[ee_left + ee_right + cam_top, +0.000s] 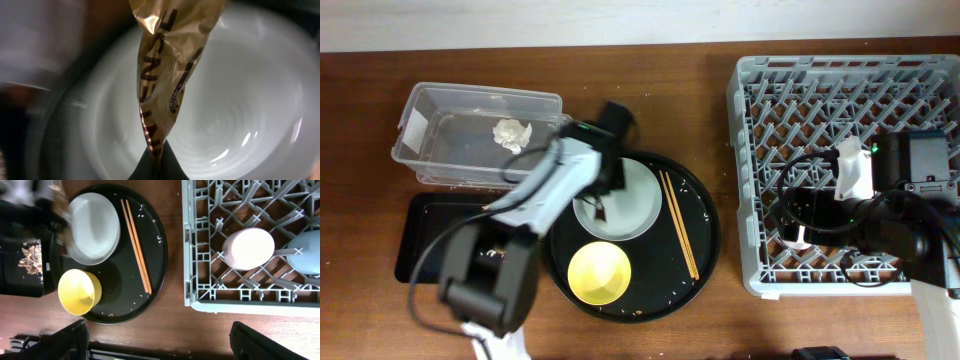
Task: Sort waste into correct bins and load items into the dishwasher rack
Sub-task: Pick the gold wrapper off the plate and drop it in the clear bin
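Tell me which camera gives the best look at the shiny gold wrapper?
The left wrist view. The wrapper fills the frame there, lettering visible, pinched by the left tool over the plate. Overhead, the left arm hides nearly all of it; the right wrist view shows only a brownish blur at the plate's edge.

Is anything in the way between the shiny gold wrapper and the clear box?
Nothing visible. The left gripper holds the foil wrapper over the plate; the clear box nearby is open, with only a tissue ball inside.
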Controlling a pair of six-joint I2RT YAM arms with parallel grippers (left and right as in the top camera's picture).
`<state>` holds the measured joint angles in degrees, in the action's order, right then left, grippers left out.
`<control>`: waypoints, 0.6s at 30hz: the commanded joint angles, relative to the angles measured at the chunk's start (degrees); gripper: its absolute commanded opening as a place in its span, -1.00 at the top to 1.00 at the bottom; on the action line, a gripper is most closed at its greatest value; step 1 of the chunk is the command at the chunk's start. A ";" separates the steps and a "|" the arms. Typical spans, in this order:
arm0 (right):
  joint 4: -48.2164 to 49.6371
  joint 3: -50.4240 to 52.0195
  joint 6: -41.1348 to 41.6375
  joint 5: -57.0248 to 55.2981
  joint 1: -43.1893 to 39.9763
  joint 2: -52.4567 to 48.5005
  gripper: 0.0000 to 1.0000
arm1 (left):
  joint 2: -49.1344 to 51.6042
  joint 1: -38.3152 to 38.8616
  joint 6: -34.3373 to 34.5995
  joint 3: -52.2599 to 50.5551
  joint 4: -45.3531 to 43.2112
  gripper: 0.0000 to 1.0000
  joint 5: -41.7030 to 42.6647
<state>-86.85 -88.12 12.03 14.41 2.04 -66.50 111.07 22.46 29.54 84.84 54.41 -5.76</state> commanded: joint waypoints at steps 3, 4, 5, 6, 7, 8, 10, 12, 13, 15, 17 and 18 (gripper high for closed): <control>-0.17 0.09 0.31 -0.09 0.57 0.11 -0.83 | -7.82 -14.43 -4.22 3.56 -4.28 1.00 8.39; -0.17 0.09 0.31 -0.09 0.57 0.11 -0.83 | -7.80 -16.79 -4.20 3.56 -5.03 0.99 7.93; -0.17 0.09 0.31 -0.09 0.57 0.11 -0.83 | -7.52 -18.69 -4.22 3.54 -5.73 0.99 7.26; -0.17 0.09 0.31 -0.09 0.57 0.11 -0.83 | -6.86 -21.57 -4.20 3.54 -7.13 0.99 6.88; -0.17 0.09 0.31 -0.09 0.57 0.11 -0.83 | -6.08 -23.58 -4.20 3.54 -8.66 0.83 7.08; -0.13 0.09 0.31 -0.09 0.57 0.11 -0.83 | -5.53 -25.38 -4.22 3.54 -10.27 0.15 7.13; -0.15 0.09 0.28 -0.09 0.57 0.11 -0.83 | -5.44 -26.58 -7.30 3.69 -11.58 -0.22 8.90; -0.13 0.09 0.28 -0.09 0.57 0.11 -0.83 | -6.19 -26.73 -11.28 6.38 -9.01 -0.38 10.54; -0.11 0.09 0.28 -0.09 0.57 0.11 -0.83 | -6.78 -26.58 -11.26 8.39 -6.32 -0.38 10.56; -0.09 0.09 0.28 -0.09 0.57 0.11 -0.84 | -8.41 -25.90 -13.18 13.27 0.37 -0.38 11.02; -0.17 0.09 0.28 -0.11 0.57 0.11 -0.83 | -10.51 -24.06 -18.69 17.77 7.08 -0.34 11.15; -0.15 0.09 0.28 -0.11 0.57 0.11 -0.83 | -11.56 -22.91 -20.41 19.15 9.73 -0.29 11.15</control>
<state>-86.96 -88.12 12.05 14.41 2.04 -66.50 104.44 -3.36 17.93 97.30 58.26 3.73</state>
